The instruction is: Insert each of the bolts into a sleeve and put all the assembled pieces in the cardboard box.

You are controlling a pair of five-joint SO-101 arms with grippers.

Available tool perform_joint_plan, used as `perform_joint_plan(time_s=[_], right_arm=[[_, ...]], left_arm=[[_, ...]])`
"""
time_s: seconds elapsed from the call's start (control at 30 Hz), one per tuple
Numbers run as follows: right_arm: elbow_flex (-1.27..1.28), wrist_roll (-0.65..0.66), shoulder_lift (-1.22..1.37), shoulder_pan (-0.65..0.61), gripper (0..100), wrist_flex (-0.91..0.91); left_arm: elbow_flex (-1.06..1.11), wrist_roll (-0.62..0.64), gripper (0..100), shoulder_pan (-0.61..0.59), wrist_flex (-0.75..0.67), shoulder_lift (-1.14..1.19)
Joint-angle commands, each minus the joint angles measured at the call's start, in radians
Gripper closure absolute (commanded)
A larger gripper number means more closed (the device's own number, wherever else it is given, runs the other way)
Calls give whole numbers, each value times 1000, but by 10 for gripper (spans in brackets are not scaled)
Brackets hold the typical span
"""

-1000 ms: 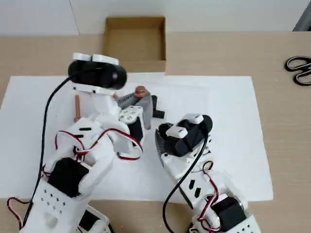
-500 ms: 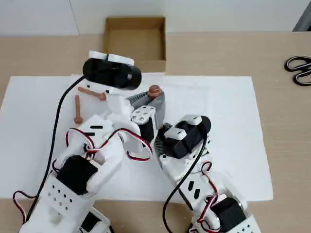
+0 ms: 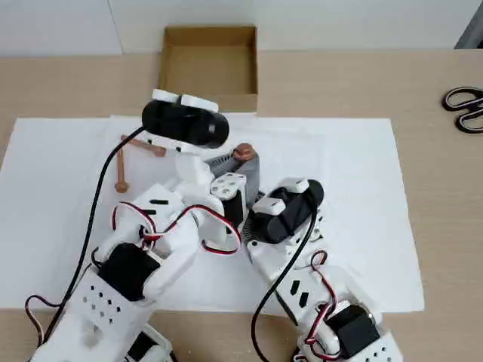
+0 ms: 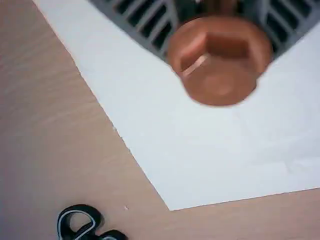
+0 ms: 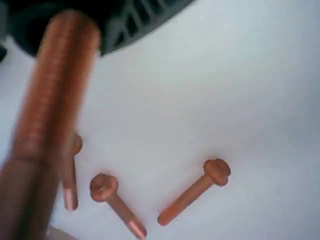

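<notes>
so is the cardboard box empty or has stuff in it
Empty: in the high view the cardboard box shows just its bare brown floor, nothing lying inside.

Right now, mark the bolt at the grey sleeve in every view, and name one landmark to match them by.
High view: the bolt shows its head mid-table, between the two arms, on the near side of the cardboard box.
Left wrist view: the bolt is close up, hex head facing the camera.
Right wrist view: the bolt is close up, threaded shank showing, with loose bolts beyond.
Shared landmark: the grey sleeve.
</notes>
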Motion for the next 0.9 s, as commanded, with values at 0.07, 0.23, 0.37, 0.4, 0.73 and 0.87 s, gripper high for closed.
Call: perform_joint_plan(time_s=[0.07,0.23,0.37,0.4,0.73,0.87], right_arm=[[-20,-8,-18,-2,995,-19],[-20,-8,-19,-2,995,-19],[-20,-8,-19,-2,995,-19],[-20,-6,-19,-2,995,-19],[-20,-6,-19,-2,995,-19],[-20,-6,-19,-2,995,-19]], left_arm=[[48,-68,995,8,-68,5],[68,-75,995,8,-81,3],[64,-74,995,6,-83,3],[62,-72,995,0,-83,3],[38,-25,995,-31,-84,3],[44,-25,995,-32,-127,8]])
